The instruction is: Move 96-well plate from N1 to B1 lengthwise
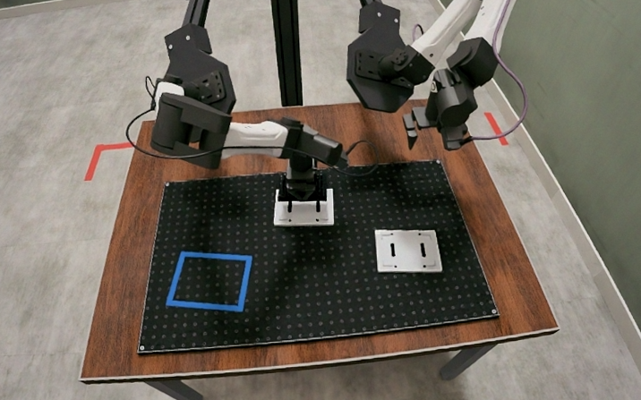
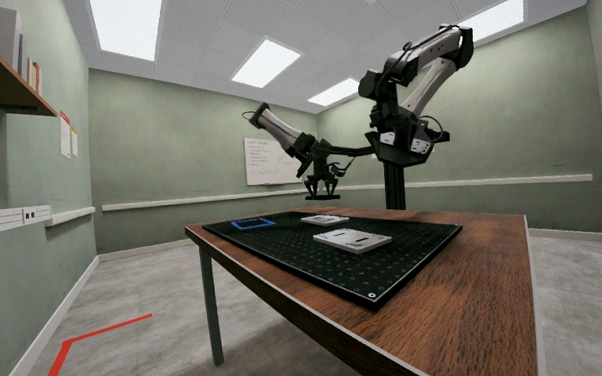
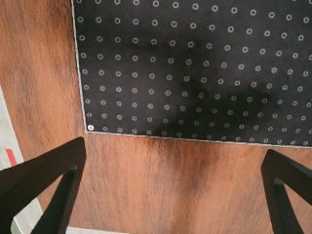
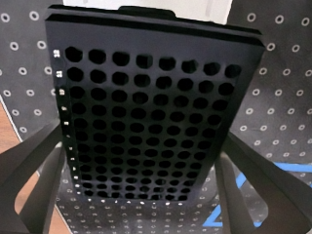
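Your right gripper (image 1: 303,201) (image 2: 322,188) (image 4: 143,129)'s clamped on the black 96-well plate (image 2: 322,197) (image 4: 146,117); left one (image 1: 411,128) (image 3: 173,156)'s wide open, exterior view hides its fingertips.

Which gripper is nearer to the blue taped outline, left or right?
Right. The right gripper holds the black plate just off one side of the blue outline; the left gripper is across the table.

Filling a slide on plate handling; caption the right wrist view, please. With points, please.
Black 96-well plate (image 4: 146,114) gripped between the right gripper's fingers, above a perforated board (image 4: 280,114), blue tape (image 4: 292,167) at lower right.
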{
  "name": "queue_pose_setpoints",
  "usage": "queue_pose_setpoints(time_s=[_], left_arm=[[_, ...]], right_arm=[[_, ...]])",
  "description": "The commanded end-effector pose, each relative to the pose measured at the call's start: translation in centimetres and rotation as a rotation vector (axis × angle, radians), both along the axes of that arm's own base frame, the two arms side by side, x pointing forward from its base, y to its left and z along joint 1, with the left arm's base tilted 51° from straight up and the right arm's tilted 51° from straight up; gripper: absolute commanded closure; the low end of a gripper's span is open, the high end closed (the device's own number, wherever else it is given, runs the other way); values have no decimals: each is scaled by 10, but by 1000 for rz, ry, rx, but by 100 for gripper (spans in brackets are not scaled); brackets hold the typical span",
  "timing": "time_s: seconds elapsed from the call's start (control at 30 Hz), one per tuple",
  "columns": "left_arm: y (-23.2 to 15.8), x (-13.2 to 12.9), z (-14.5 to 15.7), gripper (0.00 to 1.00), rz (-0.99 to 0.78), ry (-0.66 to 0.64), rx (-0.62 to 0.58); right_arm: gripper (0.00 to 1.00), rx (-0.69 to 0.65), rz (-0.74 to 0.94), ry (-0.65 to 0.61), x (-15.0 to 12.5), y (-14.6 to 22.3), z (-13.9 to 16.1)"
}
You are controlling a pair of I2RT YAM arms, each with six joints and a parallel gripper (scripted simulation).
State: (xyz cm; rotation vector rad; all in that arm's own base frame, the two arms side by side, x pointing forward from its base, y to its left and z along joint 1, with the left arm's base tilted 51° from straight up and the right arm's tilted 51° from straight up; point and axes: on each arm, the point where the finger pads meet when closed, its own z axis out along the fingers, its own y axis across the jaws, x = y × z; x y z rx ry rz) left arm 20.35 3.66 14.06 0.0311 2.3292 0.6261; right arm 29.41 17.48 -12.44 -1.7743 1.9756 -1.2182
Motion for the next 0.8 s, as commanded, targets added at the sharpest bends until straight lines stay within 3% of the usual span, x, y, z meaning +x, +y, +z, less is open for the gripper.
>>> queue_pose_setpoints(time_s=[0.0, 0.77], left_arm=[[0, 0, 1, 0, -5, 4, 1], [0, 0, 1, 0, -5, 4, 1]], right_arm=[[100, 65, -61, -47, 6, -6, 11], [100, 61, -51, -39, 28, -50, 59]])
